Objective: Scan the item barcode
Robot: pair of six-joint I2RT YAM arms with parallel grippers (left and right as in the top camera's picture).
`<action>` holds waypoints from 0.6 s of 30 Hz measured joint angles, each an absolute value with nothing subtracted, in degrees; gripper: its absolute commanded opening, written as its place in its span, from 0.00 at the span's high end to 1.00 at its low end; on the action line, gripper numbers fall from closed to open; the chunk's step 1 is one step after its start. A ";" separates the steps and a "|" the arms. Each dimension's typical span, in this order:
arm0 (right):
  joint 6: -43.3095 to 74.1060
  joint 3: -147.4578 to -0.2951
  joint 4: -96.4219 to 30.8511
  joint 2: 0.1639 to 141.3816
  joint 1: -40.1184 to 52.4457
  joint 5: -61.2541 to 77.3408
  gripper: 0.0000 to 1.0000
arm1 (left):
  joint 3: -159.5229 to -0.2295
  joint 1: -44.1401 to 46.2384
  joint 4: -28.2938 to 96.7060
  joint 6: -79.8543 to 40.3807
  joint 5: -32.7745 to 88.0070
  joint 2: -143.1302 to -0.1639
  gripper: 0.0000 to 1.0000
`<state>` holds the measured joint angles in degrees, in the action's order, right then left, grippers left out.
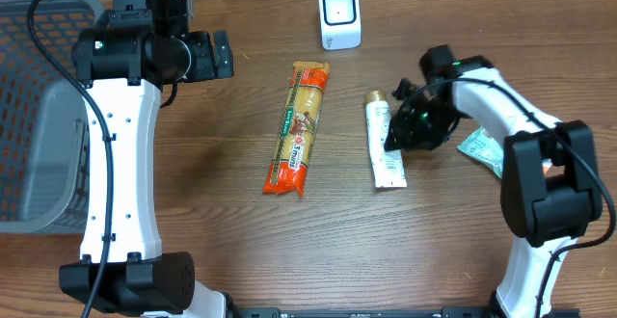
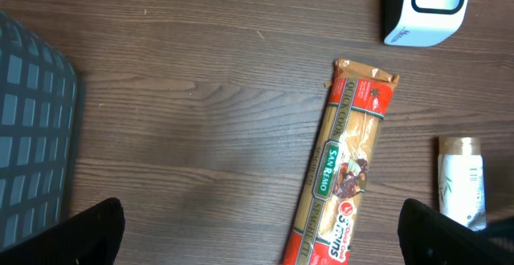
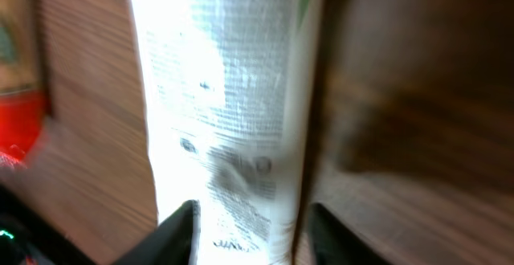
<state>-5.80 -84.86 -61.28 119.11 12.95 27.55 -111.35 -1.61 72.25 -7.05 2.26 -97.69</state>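
Observation:
A white tube (image 1: 385, 145) with a gold cap lies flat on the wooden table, right of centre. My right gripper (image 1: 403, 131) hangs low over it. In the right wrist view the tube (image 3: 225, 96) runs up between the fingers; my right gripper (image 3: 253, 217) is open, its left finger (image 3: 181, 233) at the tube's edge and a gap on the other side. The white barcode scanner (image 1: 339, 16) stands at the back. My left gripper (image 1: 222, 56) is up at the back left, and in its wrist view my left gripper (image 2: 261, 233) is wide open and holds nothing.
An orange spaghetti packet (image 1: 297, 128) lies in the middle, also seen as a packet (image 2: 345, 169) below the left wrist. A grey mesh basket (image 1: 39, 116) fills the left edge. A teal sachet (image 1: 482, 150) lies by the right arm.

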 measured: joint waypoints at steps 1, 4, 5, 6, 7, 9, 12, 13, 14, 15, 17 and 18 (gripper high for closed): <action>-5.91 -85.23 -60.42 119.11 12.08 28.49 0.33 | -111.35 -1.61 72.25 -7.05 2.28 -97.69 0.00; -7.16 -85.49 -57.36 119.11 10.35 30.70 0.28 | -111.35 -1.61 72.25 -7.05 2.26 -97.69 0.00; -7.55 -85.49 -56.14 119.11 10.00 31.18 0.28 | -111.35 -1.61 72.25 -7.05 2.26 -97.69 0.00; -7.77 -85.47 -54.70 119.11 9.76 31.59 0.28 | -111.35 -1.61 72.25 -7.05 2.28 -97.69 0.00; -7.99 -85.32 -53.23 119.11 9.74 32.08 0.29 | -111.35 -1.61 72.25 -7.05 2.26 -97.69 0.00; -8.32 -84.58 -50.85 119.11 9.80 33.04 0.31 | -111.35 -1.61 72.25 -7.05 2.28 -97.69 0.00; -8.97 -81.54 -47.27 119.11 9.85 34.61 0.41 | -111.35 -1.61 72.25 -7.05 2.26 -97.69 0.00; -8.99 -80.42 -47.00 119.11 9.85 34.98 0.41 | -111.35 -1.61 72.25 -7.05 2.26 -97.69 0.00; -8.91 -79.13 -46.87 119.11 9.85 35.27 0.42 | -111.35 -1.61 72.25 -7.05 2.28 -97.69 0.00; -9.02 -77.60 -46.81 119.11 9.82 35.79 0.42 | -111.35 -1.61 72.25 -7.05 2.28 -97.69 0.00; -9.10 -76.05 -45.19 118.93 9.69 37.32 0.40 | -111.35 -1.61 72.25 -7.05 2.26 -97.69 0.00; -9.04 -75.07 -43.59 118.76 9.52 38.68 0.38 | -111.35 -1.61 72.27 -7.05 2.26 -97.69 0.00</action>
<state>-9.04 -75.07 -43.59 118.76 9.52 38.68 -111.35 -1.61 72.27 -7.05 2.26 -97.69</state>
